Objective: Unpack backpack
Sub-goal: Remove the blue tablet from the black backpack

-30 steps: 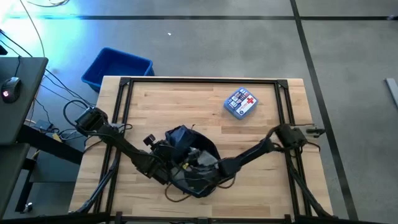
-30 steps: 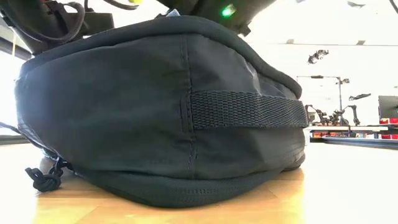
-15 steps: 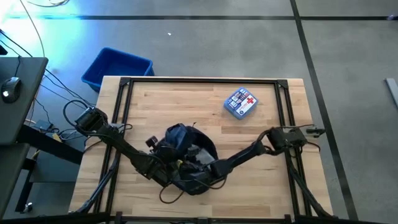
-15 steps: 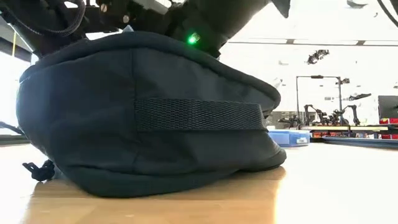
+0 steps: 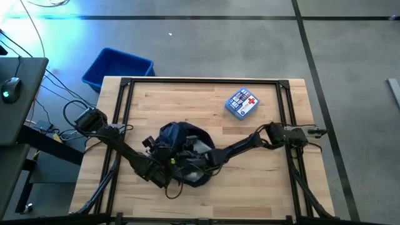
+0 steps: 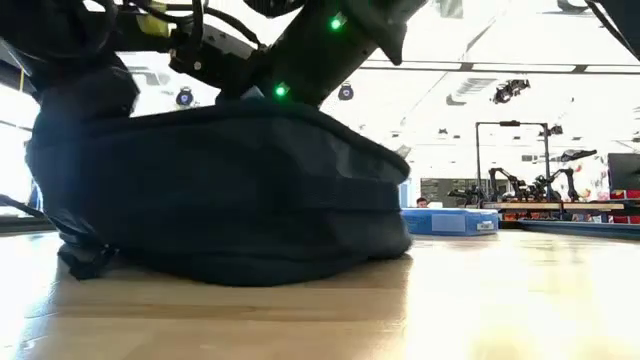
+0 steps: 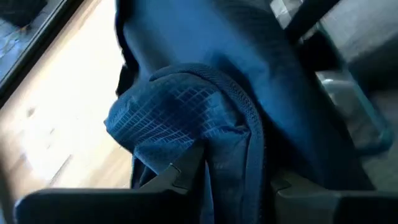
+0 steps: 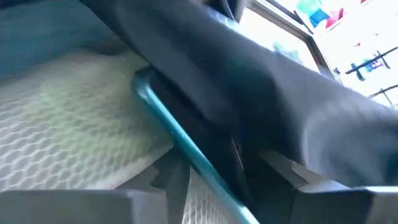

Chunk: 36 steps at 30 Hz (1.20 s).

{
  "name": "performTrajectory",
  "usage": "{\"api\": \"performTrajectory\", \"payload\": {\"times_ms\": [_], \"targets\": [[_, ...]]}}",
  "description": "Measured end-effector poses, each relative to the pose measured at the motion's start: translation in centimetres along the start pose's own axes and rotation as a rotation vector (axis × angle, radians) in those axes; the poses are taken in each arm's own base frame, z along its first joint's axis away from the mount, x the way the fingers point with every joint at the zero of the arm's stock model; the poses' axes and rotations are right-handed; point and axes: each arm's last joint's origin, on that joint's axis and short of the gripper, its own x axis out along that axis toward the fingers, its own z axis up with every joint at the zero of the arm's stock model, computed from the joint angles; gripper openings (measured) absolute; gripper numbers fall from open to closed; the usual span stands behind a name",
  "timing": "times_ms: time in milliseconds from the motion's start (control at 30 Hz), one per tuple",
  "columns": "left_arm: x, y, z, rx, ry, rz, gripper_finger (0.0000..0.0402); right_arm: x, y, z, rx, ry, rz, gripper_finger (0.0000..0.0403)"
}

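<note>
Backpack (image 5: 181,150) sits mid-desk (image 5: 262,181). Left hand (image 5: 170,164) is clenched on a fold of its fabric. Right hand (image 5: 203,161) is inside the opening, by a teal edge (image 8: 180,146) & white mesh (image 8: 68,130); can't tell its grip. Pouch (image 5: 242,103) lies well apart.

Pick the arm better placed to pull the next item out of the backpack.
Right, probably. The right gripper is already inside the backpack, at a teal-edged item; the left gripper pinches the bag's fabric.

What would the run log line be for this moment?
step: unpacking | dark navy fabric backpack: mid-table, open | left gripper: at backpack fabric | right gripper: inside opening | blue red-cross pouch: already out
</note>
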Motion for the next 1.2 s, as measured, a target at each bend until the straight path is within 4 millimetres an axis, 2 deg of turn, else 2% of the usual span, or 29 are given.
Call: {"api": "performTrajectory", "payload": {"times_ms": [233, 400, 567, 700, 767, 833, 900, 967, 1033, 1133, 1200], "targets": [[-2.4, 1.5, -0.1, -0.008, -0.004, 0.106, 0.0027, 0.6, -1.2, 0.1, -0.041, 0.013, -0.07, 0.0022], [-3.3, 2.2, -0.9, -0.053, -0.031, 0.151, 0.0018, -0.9, 0.0, 0.4, -0.142, 0.0, -0.079, 0.0018], [-3.1, 2.4, -1.5, -0.06, -0.054, 0.163, 0.0016, -6.4, 1.7, 2.0, -0.218, -0.056, 0.012, 0.0013], [-2.7, 2.6, -2.1, -0.059, -0.032, 0.182, 0.0016, -11.3, 2.4, 2.7, -0.287, -0.074, -0.003, 0.0012], [-2.6, 2.7, -2.4, -0.066, -0.031, 0.187, 0.0016, -13.8, 1.9, 3.4, -0.285, -0.102, -0.064, 0.0012], [-2.5, 2.7, -2.5, -0.068, -0.033, 0.188, 0.0016, -15.8, 0.4, 4.2, -0.271, -0.113, -0.149, 0.0012], [-2.6, 2.7, -2.6, -0.068, -0.033, 0.186, 0.0016, -16.8, -1.2, 4.5, -0.267, -0.098, -0.227, 0.0012], [-2.6, 2.7, -2.6, -0.07, -0.032, 0.186, 0.0016, -16.7, -3.1, 4.6, -0.261, -0.064, -0.266, 0.0012], [-2.6, 2.7, -2.6, -0.071, -0.031, 0.184, 0.0016, -15.8, -5.3, 4.6, -0.235, -0.018, -0.28, 0.0012], [-2.6, 2.5, -2.7, -0.052, -0.026, 0.164, 0.0016, -12.7, -9.2, 4.1, -0.162, 0.075, -0.297, 0.0012], [-2.5, 2.3, -2.7, -0.029, -0.012, 0.153, 0.0016, -9.5, -11.4, 3.2, -0.126, 0.151, -0.272, 0.0012]]}}
